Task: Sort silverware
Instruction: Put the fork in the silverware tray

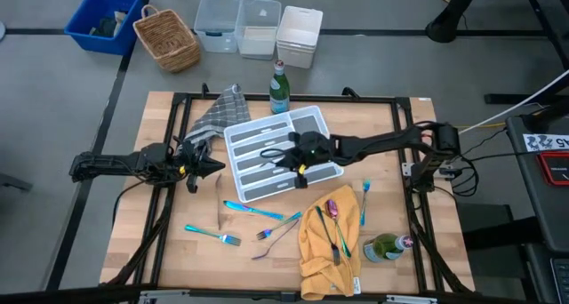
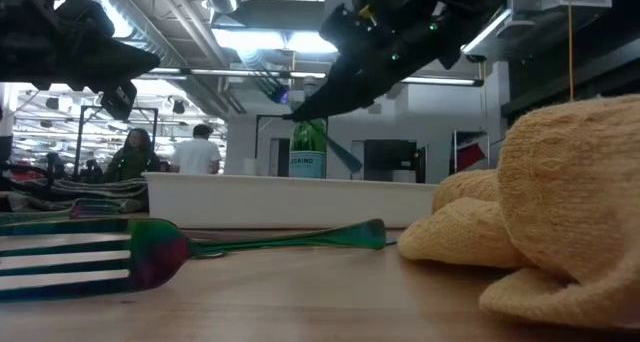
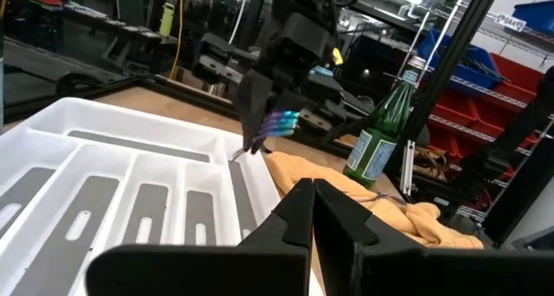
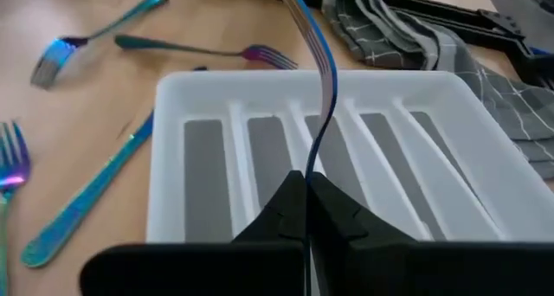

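Note:
My right gripper [image 1: 298, 159] hovers over the white divided tray [image 1: 313, 124] at mid-table, shut on a slim blue-purple piece of silverware [image 4: 322, 80]; I cannot tell which kind. It also shows in the left wrist view [image 3: 279, 123]. My left gripper [image 1: 203, 166] is shut and empty, just left of the tray. On the wood near the front lie a blue knife [image 1: 252, 211] and forks [image 1: 216, 235] [image 1: 277, 228]. A spoon [image 1: 332, 210] lies on a yellow cloth [image 1: 327, 251], with a fork [image 1: 364, 197] beside it. My right gripper pinches the silverware piece [image 4: 310, 162] partway along between its two fingers. The fingers slant down from the table's right side, and the piece crosses them at an angle. It is held above the tray's middle compartments, one end tilted upward and the other downward.
A grey checked cloth [image 1: 218, 113] lies by the tray's far left corner and a green bottle [image 1: 280, 89] stands behind the tray. Another green bottle [image 1: 384, 248] lies at the front right. Beyond the table are a basket [image 1: 166, 39], a blue bin [image 1: 102, 18] and clear boxes [image 1: 258, 27]. People [image 2: 200, 150] show far behind.

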Robot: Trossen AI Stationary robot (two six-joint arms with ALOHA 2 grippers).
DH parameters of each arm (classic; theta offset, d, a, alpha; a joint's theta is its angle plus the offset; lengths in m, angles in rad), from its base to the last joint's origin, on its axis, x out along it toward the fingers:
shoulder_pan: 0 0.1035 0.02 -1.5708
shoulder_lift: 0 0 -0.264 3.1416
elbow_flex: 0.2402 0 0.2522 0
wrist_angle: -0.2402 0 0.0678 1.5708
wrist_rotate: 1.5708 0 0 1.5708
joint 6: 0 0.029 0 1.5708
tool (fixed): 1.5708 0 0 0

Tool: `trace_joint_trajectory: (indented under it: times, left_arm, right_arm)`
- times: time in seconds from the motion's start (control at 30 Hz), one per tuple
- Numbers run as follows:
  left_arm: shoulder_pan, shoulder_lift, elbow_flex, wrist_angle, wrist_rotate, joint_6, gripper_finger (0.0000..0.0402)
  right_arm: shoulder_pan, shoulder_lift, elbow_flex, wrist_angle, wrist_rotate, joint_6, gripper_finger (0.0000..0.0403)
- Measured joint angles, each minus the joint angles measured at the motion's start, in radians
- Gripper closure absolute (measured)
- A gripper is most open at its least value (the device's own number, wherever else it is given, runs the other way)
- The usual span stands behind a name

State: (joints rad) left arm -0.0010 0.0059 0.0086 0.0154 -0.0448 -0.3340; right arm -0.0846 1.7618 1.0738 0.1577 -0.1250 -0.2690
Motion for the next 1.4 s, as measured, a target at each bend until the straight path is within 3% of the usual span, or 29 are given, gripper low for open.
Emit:
trace_joint_trajectory:
  times: [0.4,0.77,0.97,1.17,1.4]
  left_arm:
    - [0.000,0.000,0.000,0.000,0.000,-0.010,0.0402]
    - [-0.002,0.000,0.004,-0.011,0.050,-0.421,0.0402]
    - [-0.002,0.005,0.083,-0.030,0.093,-0.428,0.0402]
    - [-0.006,0.085,0.270,-0.310,0.129,-0.396,0.0402]
    - [-0.053,0.345,0.475,-0.670,0.189,-0.472,0.0402]
  right_arm:
    - [-0.001,0.112,0.008,-0.002,0.000,-0.054,0.0397]
    - [-0.001,0.141,0.008,-0.003,0.082,-0.053,0.0334]
    - [0.000,0.141,0.008,0.006,0.090,-0.049,0.0319]
    - [0.000,0.133,0.041,-0.005,0.091,0.077,0.0319]
    - [0.000,0.133,0.161,-0.004,0.091,0.108,0.0319]
